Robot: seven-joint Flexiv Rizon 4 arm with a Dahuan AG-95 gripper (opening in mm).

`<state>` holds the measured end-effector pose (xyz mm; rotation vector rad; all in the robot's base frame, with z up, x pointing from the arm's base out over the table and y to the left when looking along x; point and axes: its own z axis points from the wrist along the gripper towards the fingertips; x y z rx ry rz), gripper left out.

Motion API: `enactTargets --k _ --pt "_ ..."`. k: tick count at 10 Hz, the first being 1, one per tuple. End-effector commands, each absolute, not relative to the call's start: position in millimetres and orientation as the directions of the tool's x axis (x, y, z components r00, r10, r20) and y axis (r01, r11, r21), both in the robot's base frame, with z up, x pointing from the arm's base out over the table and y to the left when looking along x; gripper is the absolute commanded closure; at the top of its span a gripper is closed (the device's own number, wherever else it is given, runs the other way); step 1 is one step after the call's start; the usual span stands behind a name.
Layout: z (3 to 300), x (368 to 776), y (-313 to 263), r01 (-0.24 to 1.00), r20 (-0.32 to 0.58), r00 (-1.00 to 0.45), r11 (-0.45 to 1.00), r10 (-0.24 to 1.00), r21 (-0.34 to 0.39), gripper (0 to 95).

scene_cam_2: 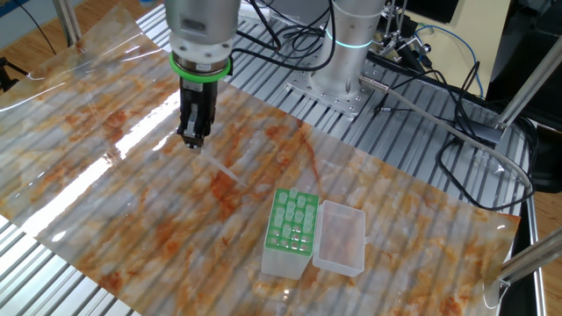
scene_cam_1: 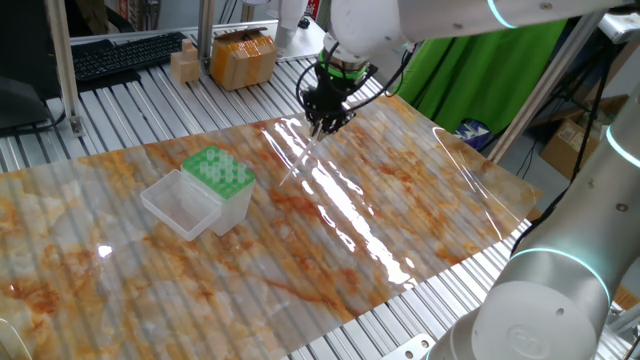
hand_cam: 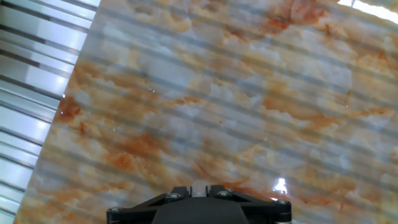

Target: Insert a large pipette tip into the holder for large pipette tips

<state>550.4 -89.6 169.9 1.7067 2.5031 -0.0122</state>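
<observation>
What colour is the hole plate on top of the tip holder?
Bright green hole plate, on the whitish tip holder; clearest in the other fixed view.

The hand (scene_cam_2: pixel 194 140) grips the large pipette tip (scene_cam_2: pixel 219 166), well apart from the holder (scene_cam_2: pixel 291 230).

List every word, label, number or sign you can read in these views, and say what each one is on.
None can be read.
The holder for large pipette tips shows no print on its green top.
The cardboard box behind the table shows no legible label.
The gripper and the marbled sheet carry no text.
</observation>
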Motion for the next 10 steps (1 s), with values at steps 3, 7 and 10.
enactTargets --k 3,7,10 --pt "178.8 550.6 -91.1 0.923 -0.155 -0.379 0.385 0.912 0.008 95.0" --pt "205.6 547.9 -96.7 0.92 -0.141 -0.389 0.392 0.91 -0.007 95.0" --pt "237.8 538.2 -99.0 0.915 -0.17 -0.4 0.403 0.9 -0.019 95.0"
